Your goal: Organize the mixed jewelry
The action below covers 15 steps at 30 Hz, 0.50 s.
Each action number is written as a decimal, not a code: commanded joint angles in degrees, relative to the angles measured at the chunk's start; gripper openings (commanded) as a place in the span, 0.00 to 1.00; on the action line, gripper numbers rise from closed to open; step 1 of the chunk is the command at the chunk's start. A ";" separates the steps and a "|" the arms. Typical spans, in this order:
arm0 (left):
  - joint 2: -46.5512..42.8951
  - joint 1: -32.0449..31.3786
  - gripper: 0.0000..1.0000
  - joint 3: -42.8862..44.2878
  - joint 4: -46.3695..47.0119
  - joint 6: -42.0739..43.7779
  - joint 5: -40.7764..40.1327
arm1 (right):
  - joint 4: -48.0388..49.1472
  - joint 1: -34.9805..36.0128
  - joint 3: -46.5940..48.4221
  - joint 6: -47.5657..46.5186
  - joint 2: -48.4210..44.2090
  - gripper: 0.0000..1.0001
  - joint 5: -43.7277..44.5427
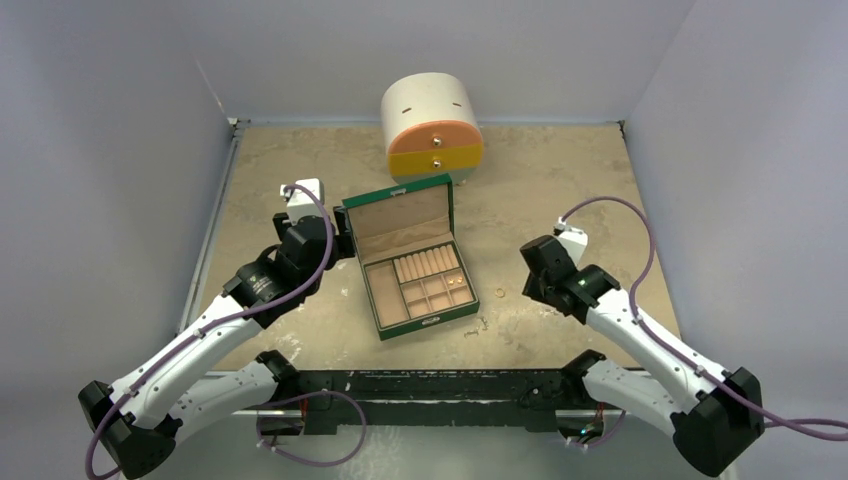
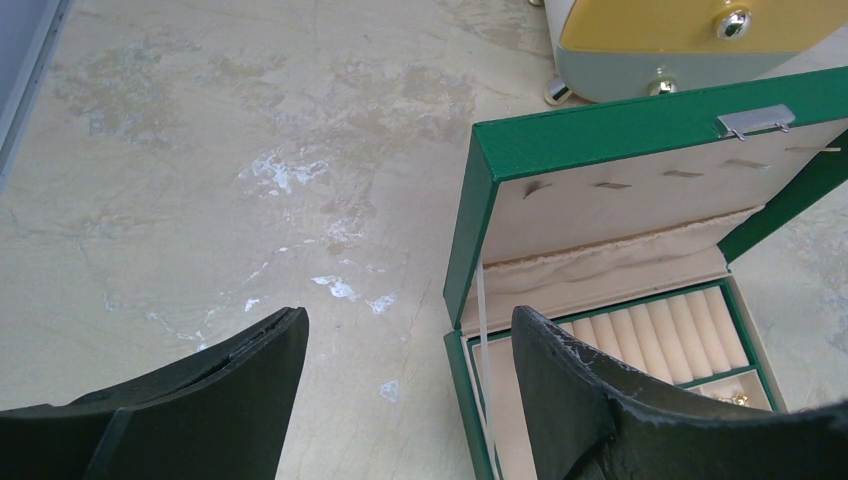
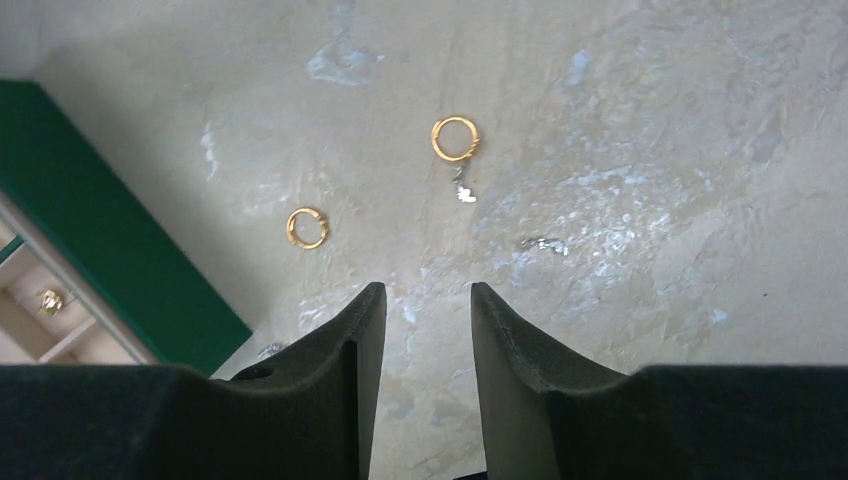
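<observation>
Two small gold hoops (image 3: 455, 138) (image 3: 307, 227) of the mixed jewelry lie on the tabletop ahead of my right gripper (image 3: 428, 290). Little silvery bits (image 3: 463, 190) (image 3: 543, 243) lie near them. That gripper is open, hovering over bare table with nothing between its fingers. From above, one hoop (image 1: 500, 293) shows just right of the green box (image 1: 410, 262), close to the right gripper (image 1: 527, 285). A gold piece (image 3: 50, 300) sits in a tan compartment. My left gripper (image 2: 408, 320) is open at the box's left edge (image 2: 520, 420), its right finger beside the open lid.
The box lid (image 2: 600, 190) stands open, a thin ribbon stay at its left side. The round cream, orange and yellow drawer chest (image 1: 432, 125) stands behind the box at the back. Grey walls close in the table on three sides.
</observation>
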 commanded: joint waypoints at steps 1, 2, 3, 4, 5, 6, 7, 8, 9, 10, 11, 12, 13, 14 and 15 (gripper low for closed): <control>-1.17 0.21 0.74 0.28 2.25 1.19 -0.65 | 3.23 -5.11 -1.34 -0.42 0.10 0.40 -1.48; -1.23 0.22 0.73 0.30 2.31 1.19 -0.72 | 3.93 -6.54 -1.55 -0.39 0.52 0.40 -1.76; -1.24 0.22 0.73 0.24 2.32 1.23 -0.74 | 4.42 -8.44 -1.69 -0.17 1.15 0.40 -2.02; -1.24 0.24 0.73 0.29 2.28 1.23 -0.74 | 4.94 -9.61 -1.77 -0.04 1.76 0.39 -2.55; -1.28 0.18 0.73 0.30 2.31 1.23 -0.74 | 5.62 -10.65 -1.94 0.02 2.48 0.39 -2.98; -1.31 0.17 0.73 0.28 2.32 1.23 -0.74 | 6.28 -11.65 -1.98 0.18 3.20 0.40 -3.19; -1.34 0.19 0.73 0.28 2.32 1.28 -0.74 | 6.99 -12.33 -2.12 0.35 3.87 0.40 -3.48; -1.26 0.22 0.73 0.30 2.28 1.28 -0.74 | 7.80 -13.32 -2.36 0.47 4.58 0.40 -3.66; -1.29 0.25 0.73 0.30 2.33 1.32 -0.74 | 8.45 -14.20 -2.57 0.64 5.22 0.40 -3.93; -1.31 0.23 0.73 0.28 2.32 1.32 -0.74 | 9.27 -15.28 -2.68 0.63 5.91 0.40 -4.38; -1.25 0.24 0.73 0.30 2.32 1.32 -0.74 | 10.06 -16.29 -2.95 0.67 6.56 0.39 -4.77; -1.25 0.19 0.73 0.30 2.30 1.32 -0.74 | 10.72 -16.93 -3.03 0.68 7.21 0.39 -5.13; -1.24 0.17 0.73 0.30 2.32 1.32 -0.81 | 11.52 -17.53 -3.05 0.68 7.76 0.38 -5.30; -1.24 0.26 0.73 0.28 2.32 1.31 -0.83 | 12.09 -18.01 -3.06 0.68 8.49 0.38 -5.38; -1.24 0.21 0.73 0.28 2.32 1.28 -0.83 | 12.75 -18.57 -3.06 0.61 9.12 0.38 -5.52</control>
